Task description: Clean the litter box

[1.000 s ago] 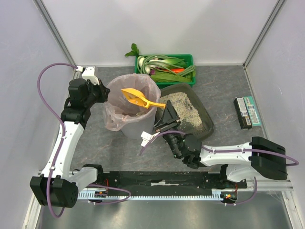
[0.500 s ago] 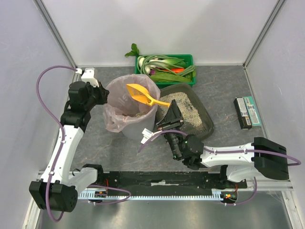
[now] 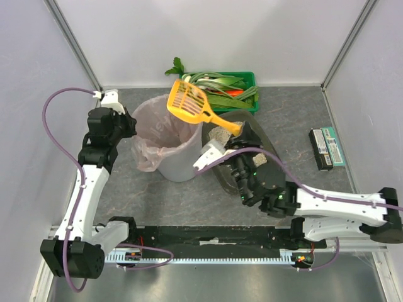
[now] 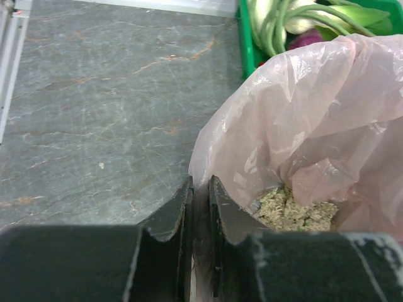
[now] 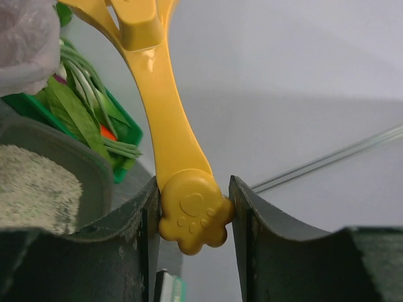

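Holding stock, by container:

- Bin (image 3: 179, 167): round, grey, upright at centre-left of the table (image 3: 296, 113). Pink liner (image 4: 302, 107) folded out over the rim. Contents: pale grainy litter (image 4: 293, 211) lying in the bottom.
- Litter box (image 5: 69, 143): dark grey tray just right of the bin and in front of the crate, largely covered by the right arm in the overhead view. Contents: beige litter (image 5: 31, 182), one patch also showing from above at the tray's far-left corner.
- Crate (image 3: 249, 77): green, at the back edge of the table, behind bin and litter box. Contents: vegetables (image 3: 217, 94), mostly long green stalks and leaves, one orange piece, one purple.
- Scoop (image 3: 189, 100): yellow, slotted, paw-shaped handle end. Raised in the air, head above the far rim of the bin. Nothing visible in it.
- Two flat packs (image 3: 327, 148): side by side at the right edge, well apart from the rest.

Grippers:
- Left gripper (image 4: 200, 189): jaws nearly together, pinching the liner at the bin's left rim.
- Right gripper (image 5: 192, 211): jaws closed against both sides of the scoop's paw end.
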Available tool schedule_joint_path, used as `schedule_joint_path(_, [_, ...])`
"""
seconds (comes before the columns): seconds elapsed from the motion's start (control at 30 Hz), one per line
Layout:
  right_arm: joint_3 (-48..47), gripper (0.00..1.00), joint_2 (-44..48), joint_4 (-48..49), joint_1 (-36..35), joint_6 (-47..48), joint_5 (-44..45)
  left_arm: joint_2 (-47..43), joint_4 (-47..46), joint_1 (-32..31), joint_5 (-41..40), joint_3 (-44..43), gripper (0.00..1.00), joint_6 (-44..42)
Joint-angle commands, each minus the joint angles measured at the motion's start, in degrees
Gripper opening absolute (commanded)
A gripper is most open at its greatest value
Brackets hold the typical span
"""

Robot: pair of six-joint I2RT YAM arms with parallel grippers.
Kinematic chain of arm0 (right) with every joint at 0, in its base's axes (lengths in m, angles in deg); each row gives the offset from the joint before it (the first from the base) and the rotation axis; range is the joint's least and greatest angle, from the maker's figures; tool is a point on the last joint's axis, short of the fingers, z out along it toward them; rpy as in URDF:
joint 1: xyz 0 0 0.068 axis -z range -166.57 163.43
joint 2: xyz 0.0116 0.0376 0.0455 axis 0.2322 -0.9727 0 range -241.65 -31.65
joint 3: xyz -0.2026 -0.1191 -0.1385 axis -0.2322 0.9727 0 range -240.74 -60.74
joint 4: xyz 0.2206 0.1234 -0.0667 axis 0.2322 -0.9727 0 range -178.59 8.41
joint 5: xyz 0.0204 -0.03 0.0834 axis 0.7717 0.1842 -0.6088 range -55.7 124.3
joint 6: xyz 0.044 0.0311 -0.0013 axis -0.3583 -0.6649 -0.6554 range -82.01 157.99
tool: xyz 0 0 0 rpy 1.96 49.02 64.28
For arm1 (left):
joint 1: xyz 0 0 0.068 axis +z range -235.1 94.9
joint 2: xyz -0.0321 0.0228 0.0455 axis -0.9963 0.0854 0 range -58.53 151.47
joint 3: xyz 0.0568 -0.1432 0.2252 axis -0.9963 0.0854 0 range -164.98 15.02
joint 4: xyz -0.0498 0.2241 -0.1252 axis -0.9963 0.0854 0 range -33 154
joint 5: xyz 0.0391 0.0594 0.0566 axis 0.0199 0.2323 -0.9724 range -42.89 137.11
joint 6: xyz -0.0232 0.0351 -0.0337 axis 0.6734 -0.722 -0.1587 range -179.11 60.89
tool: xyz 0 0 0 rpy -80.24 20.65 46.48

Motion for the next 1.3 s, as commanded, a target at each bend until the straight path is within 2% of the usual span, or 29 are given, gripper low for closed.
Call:
schedule_joint_path(0.0, [-6.1, 0.0, 2.7, -21.0, -0.3, -28.1, 2.2, 2.0, -0.1, 2.8, -4.3, -2.0, 0.02, 0.6])
schedule_joint_path(0.13, [-13.2, 0.0, 2.7, -36.6, -0.2, -43.1, 5.0, 2.4, -0.4, 5.2, -4.7, -2.8, 0.02, 0.6])
schedule_joint_path(0.17, [-14.0, 0.0, 3.0, -42.5, -0.2, -49.3, 5.1, 2.2, -0.6, 5.3, -4.2, -3.0, 0.02, 0.6])
schedule_joint_path(0.23, [-14.6, 0.0, 4.8, -48.5, -0.2, -54.7, 5.3, 1.6, -1.5, 5.3, -3.6, -2.9, 0.02, 0.6])
schedule_joint_path(0.43, [-11.2, 0.0, 11.8, -58.1, 1.9, -70.4, 2.9, 0.2, -2.1, 5.2, -1.4, -3.7, 0.02, 0.9])
schedule_joint_path(0.5, [-11.2, 0.0, 10.7, -62.2, 4.7, -77.3, -2.9, 0.4, -2.0, 5.2, -0.3, -4.7, 0.02, 1.2])
schedule_joint_path(0.63, [-9.9, 0.0, 7.0, -68.9, 16.8, -82.9, -17.9, 0.7, -1.4, 4.7, 0.3, -5.7, 0.03, 1.3])
schedule_joint_path(0.7, [-8.6, 0.0, 6.6, -68.9, 19.5, -83.3, -20.8, 0.8, -1.1, 4.6, 0.2, -5.7, 0.17, 0.8])
schedule_joint_path(0.73, [-7.6, 0.0, 6.6, -69.1, 22.2, -83.4, -24.4, 0.6, -1.1, 4.5, 0.3, -5.7, 0.35, 0.6])
schedule_joint_path(0.83, [-6.6, 0.0, 6.2, -70.8, 27.7, -84.9, -32.2, -0.2, -1.3, 4.3, -0.2, -5.9, 0.76, -0.1])
schedule_joint_path(0.9, [-6.1, 0.0, 5.6, -71.8, 29.9, -86.6, -36.6, 0.1, -0.8, 4.2, -2.6, -6.9, 0.87, -1.1])
schedule_joint_path(0.93, [-6.5, 0.0, 5.1, -73.8, 31.7, -87.6, -38.1, 0.4, 0.7, 4.3, -3.1, -7.7, 0.92, -1.5])
schedule_joint_path(0.97, [-7.0, 0.0, 3.8, -75.0, 32.5, -88.8, -41.6, 1.1, 1.4, 4.2, -3.1, -9.3, 0.92, -2.0])
schedule_joint_path(1.1, [-10.2, 0.0, 1.5, -81.7, 33.9, -92.0, -44.6, 0.8, 3.2, 3.5, -6.2, -11.9, 0.93, -2.7])
schedule_joint_path(1.2, [-9.1, 0.0, 1.9, -85.1, 33.9, -93.4, -45.5, -0.2, 3.5, -1.8, -10.6, -13.8, 0.92, -5.5])
schedule_joint_path(1.27, [-8.5, 0.0, 2.0, -87.1, 34.4, -93.9, -46.1, 0.1, 4.2, -7.7, -14.5, -16.2, 0.91, -8.1])
